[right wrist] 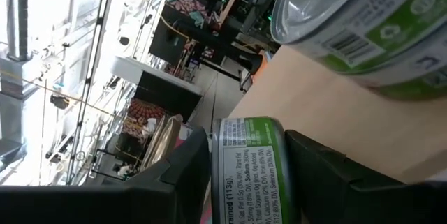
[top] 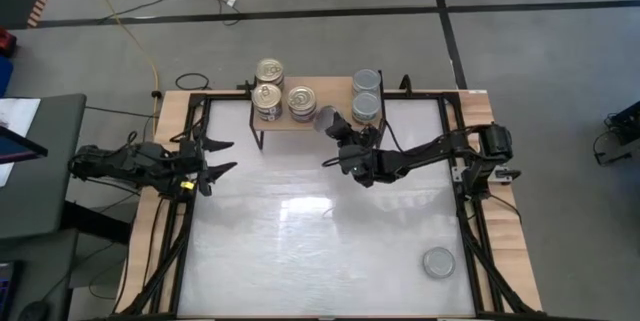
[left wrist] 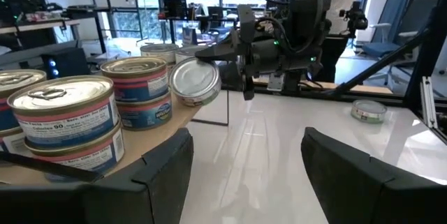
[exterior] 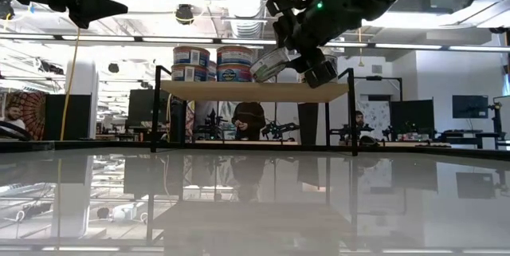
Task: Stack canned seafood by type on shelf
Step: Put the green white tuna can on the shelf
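Observation:
The shelf (top: 335, 94) is a light-wood board on black legs at the table's far edge. Three gold-lidded cans (top: 267, 97) stand on its left part, at least one on another can. Two silver-lidded cans (top: 366, 107) with green labels stand on its right part. My right gripper (top: 333, 127) holds another green-labelled can (exterior: 269, 63) tilted at the shelf's near edge, between the two groups. One more can (top: 438, 262) stands on the table at the near right. My left gripper (top: 218, 157) waits open at the table's left side, with nothing between its fingers. My right gripper has the green-labelled can (right wrist: 248, 172) between its two fingers (right wrist: 183, 175), one on either side, the label facing the wrist camera. The fingers reach level toward the shelf from the table's right. The can is tilted, its silver lid (left wrist: 195, 81) turned toward the left; whether its lower edge touches the board, I cannot tell.
The shelf's middle strip (top: 335, 89) between the two can groups is bare wood. Black frame rails (top: 465, 211) run along the table's left and right sides. The white tabletop (top: 320, 241) spreads between them.

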Controlling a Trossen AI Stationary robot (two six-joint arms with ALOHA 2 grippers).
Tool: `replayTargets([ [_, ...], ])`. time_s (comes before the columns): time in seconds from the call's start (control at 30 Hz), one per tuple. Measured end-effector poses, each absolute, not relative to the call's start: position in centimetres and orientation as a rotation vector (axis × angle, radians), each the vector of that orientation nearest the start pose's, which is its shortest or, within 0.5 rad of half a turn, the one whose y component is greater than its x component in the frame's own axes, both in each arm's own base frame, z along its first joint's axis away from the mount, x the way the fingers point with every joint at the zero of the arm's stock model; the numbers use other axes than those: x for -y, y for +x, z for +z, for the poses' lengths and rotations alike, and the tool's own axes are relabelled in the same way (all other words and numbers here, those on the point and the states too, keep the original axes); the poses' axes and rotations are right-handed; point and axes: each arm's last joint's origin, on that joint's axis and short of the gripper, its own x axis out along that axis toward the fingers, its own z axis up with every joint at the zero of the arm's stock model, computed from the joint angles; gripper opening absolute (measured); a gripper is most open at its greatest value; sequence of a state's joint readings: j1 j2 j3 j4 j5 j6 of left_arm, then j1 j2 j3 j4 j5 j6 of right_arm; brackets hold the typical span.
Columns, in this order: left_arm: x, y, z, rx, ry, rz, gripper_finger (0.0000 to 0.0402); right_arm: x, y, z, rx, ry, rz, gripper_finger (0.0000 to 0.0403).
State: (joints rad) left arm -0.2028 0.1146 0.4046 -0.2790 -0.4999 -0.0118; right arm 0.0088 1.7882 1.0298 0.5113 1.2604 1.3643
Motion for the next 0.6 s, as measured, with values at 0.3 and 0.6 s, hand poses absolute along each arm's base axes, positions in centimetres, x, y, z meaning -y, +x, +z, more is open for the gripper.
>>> replayTargets([
  [0.3, 0.0, 7.0, 26.2, 0.009, -0.025, 0.297, 0.0256, 3.3, 37.0, 21.7, 0.695, 1.053, -1.164, 0.0209],
  [0.6, 0.0, 7.0, 26.1, -0.002, -0.028, 0.298, 0.0256, 4.6, 37.5, 23.1, 0.744, 1.064, -1.175, 0.0208],
])
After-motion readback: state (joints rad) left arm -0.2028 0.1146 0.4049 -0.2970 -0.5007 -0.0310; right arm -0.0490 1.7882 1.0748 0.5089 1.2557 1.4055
